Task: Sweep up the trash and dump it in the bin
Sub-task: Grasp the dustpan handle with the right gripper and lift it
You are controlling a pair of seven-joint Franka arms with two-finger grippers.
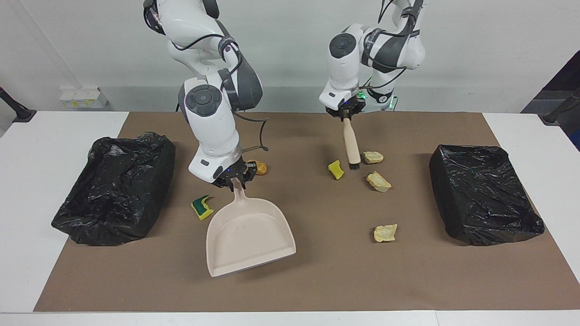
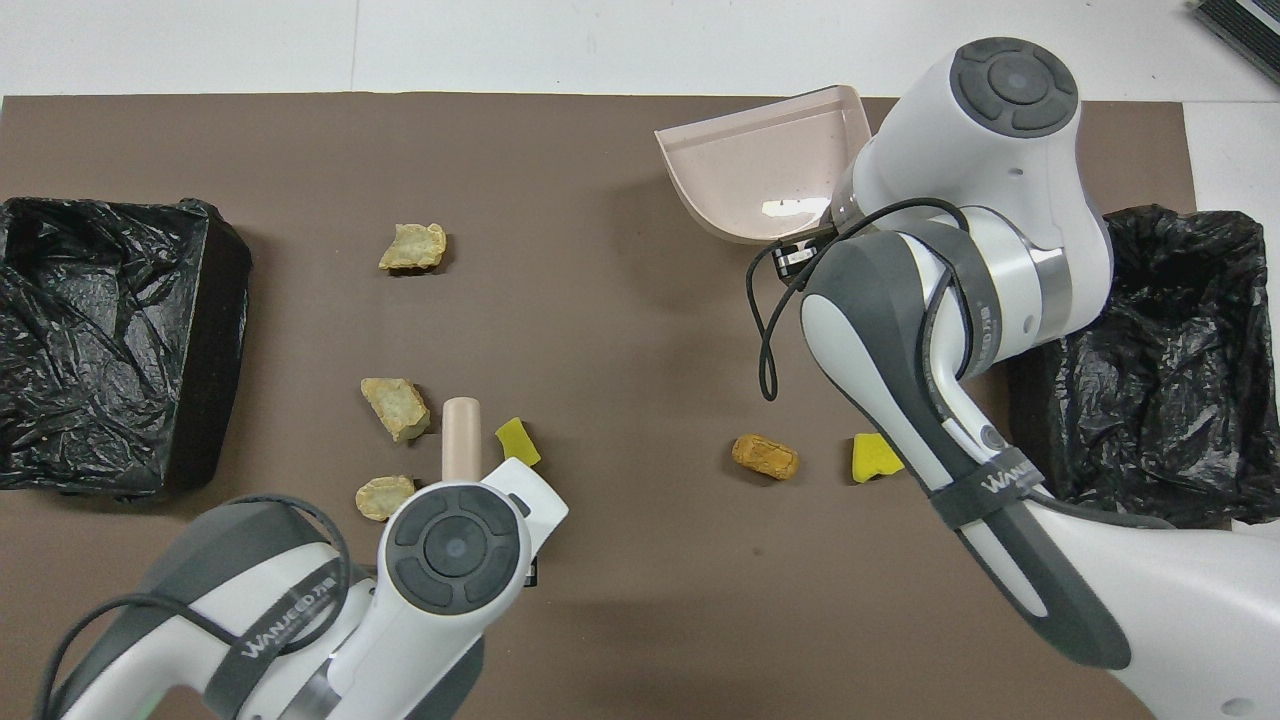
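Observation:
My right gripper (image 1: 233,180) is shut on the handle of the beige dustpan (image 1: 249,237), which hangs tilted well above the mat beside a yellow-green sponge scrap (image 1: 202,207). My left gripper (image 1: 345,114) is shut on the beige brush (image 1: 351,142), which hangs bristles down between a yellow sponge piece (image 1: 335,169) and a tan chunk (image 1: 373,157). Other trash on the mat: two tan chunks (image 1: 378,181) (image 1: 385,232), a brown chunk (image 1: 259,168), and a yellow sponge (image 2: 875,457) partly under the right arm. A black-lined bin (image 1: 113,185) stands at the right arm's end.
A second black-lined bin (image 1: 485,194) stands at the left arm's end. The brown mat (image 1: 317,280) covers most of the white table (image 1: 27,203). In the overhead view both hands cover their own fingers, and the right arm covers the yellow-green scrap.

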